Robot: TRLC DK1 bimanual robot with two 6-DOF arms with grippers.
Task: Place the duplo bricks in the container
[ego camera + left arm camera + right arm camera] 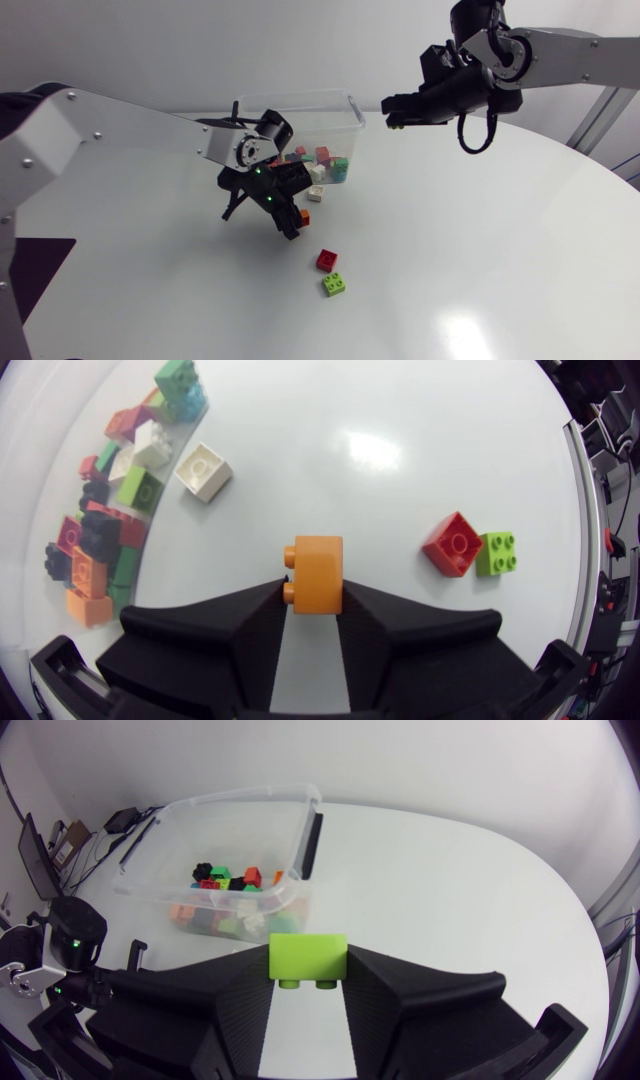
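Two robot arms work over a round white table (480,250), sorting toy bricks into a clear plastic container (300,96) at the table's far side. The container already holds a jumble of coloured bricks. My left gripper (315,588) is clamped on an orange brick (315,565), one finger on each side of it. In the head view it hangs low over the table, just in front of the container's near wall. My right gripper (307,960) pinches a lime green brick (307,952) in the same way and sits high, off the container's right corner. Its wrist view looks down toward the open top. Three bricks lie loose on the table. A white brick (203,470) is just beside the container. A red brick (326,260) and a second lime green brick (335,285) sit close together, nearer to me. I judge this to be the carrying step, with both arms loaded and neither yet above the opening. Next, the left arm needs to rise enough to clear the wall and come over the opening before letting go. The right arm needs to slide inward over the rim. I would send them in one at a time, because both paths meet above the same box.
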